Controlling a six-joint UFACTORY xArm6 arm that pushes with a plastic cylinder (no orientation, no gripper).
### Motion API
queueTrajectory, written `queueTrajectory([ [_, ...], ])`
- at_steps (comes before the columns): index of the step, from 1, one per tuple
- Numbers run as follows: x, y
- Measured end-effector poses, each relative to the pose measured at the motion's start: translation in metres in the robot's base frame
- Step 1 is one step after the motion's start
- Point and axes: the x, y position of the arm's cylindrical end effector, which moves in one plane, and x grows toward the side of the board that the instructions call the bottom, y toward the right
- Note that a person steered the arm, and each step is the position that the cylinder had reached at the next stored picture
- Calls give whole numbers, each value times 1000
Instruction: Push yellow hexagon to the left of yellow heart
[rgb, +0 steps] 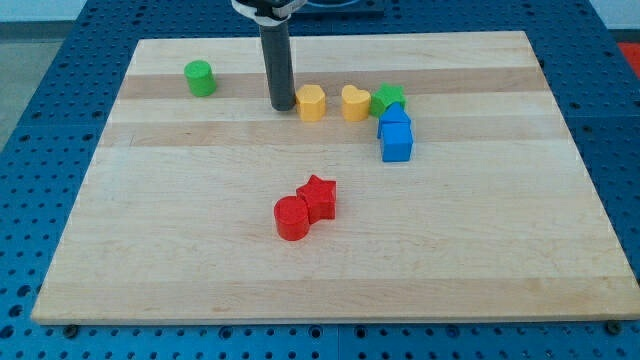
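Note:
The yellow hexagon (311, 102) sits on the wooden board (200, 250) near the view's top, a short gap to the left of the yellow heart (355, 102). My tip (282, 107) rests on the board just left of the yellow hexagon, touching it or nearly so. The rod rises straight up from there to the view's top edge.
A green star (388, 98) touches the heart's right side, with two blue blocks (396, 135) stacked in a line just below it. A green cylinder (200, 78) stands at the top left. A red star (319, 196) and a red cylinder (292, 218) sit together mid-board.

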Motion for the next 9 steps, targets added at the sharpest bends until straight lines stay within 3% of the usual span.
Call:
queueTrajectory([
  [9,0,23],
])
